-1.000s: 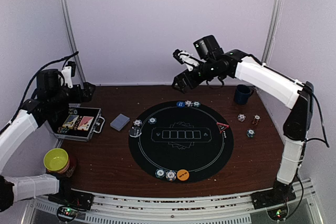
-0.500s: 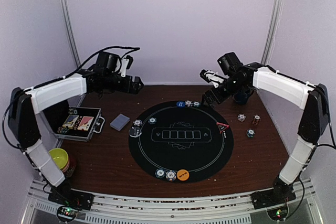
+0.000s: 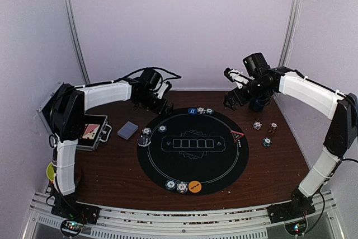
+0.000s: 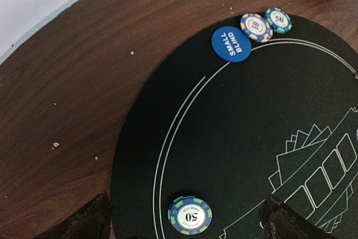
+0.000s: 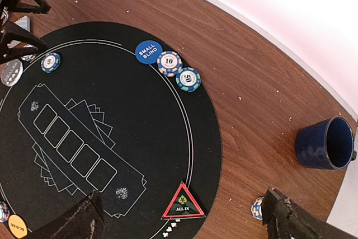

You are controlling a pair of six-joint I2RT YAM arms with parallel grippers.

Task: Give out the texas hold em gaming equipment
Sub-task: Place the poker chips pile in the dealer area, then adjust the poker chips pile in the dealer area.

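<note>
Blue, the small-blind button sits at the far edge of the mat, just beside two striped chips. The red triangle marker lies at the right edge. I see the left end effector and right end effector spread wide, holding nothing.

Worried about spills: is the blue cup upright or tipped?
Upright: the cup stands on its base with its mouth facing up, and nothing shows inside it.

blue cup, black mat, wooden table
</note>
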